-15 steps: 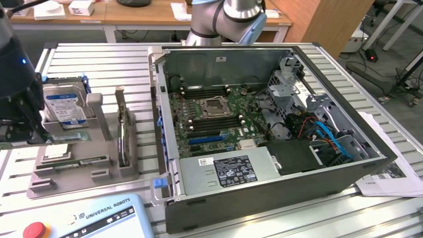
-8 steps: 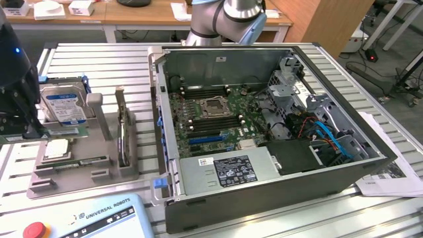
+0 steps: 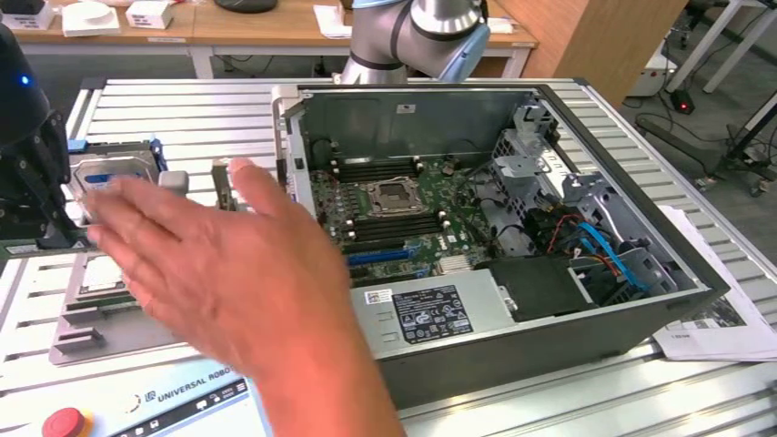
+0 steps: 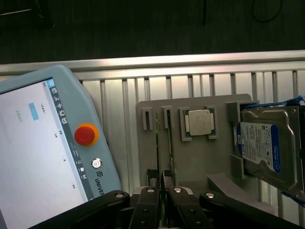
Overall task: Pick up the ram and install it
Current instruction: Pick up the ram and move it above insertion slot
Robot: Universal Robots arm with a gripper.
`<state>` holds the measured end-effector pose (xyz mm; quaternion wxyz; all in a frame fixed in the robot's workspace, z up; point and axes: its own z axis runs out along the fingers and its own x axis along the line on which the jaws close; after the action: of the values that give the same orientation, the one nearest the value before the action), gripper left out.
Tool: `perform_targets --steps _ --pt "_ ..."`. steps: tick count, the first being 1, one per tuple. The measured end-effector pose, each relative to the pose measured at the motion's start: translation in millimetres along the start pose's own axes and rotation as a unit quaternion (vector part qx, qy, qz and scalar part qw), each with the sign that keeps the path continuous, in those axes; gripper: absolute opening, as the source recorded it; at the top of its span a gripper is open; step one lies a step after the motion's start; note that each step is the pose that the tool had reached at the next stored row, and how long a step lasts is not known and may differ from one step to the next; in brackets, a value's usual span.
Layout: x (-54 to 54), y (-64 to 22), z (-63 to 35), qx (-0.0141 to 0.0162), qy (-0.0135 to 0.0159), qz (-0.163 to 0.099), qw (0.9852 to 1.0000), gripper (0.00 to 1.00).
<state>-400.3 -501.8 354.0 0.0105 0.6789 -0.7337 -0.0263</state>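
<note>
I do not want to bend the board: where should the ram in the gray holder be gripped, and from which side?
Probably best: grip the ram by its two flat faces, near the middle of its long free edge, coming straight down from above. It stands on edge in a narrow slot of the gray holder, so only that thin edge is exposed.

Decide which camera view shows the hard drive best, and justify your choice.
The wrist view. The hard drive lies unobstructed there, with its blue-white label facing the camera, though its far side runs out of the picture. In the exterior view the hard drive is blurred and partly covered by a person's hand.
</note>
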Motion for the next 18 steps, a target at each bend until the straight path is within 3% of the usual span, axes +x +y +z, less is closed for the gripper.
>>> perform_targets --steps 18 --pt "-0.1 0.3 -3.1 -0.0001 -0.0004 0.000 1.0000 0.13"
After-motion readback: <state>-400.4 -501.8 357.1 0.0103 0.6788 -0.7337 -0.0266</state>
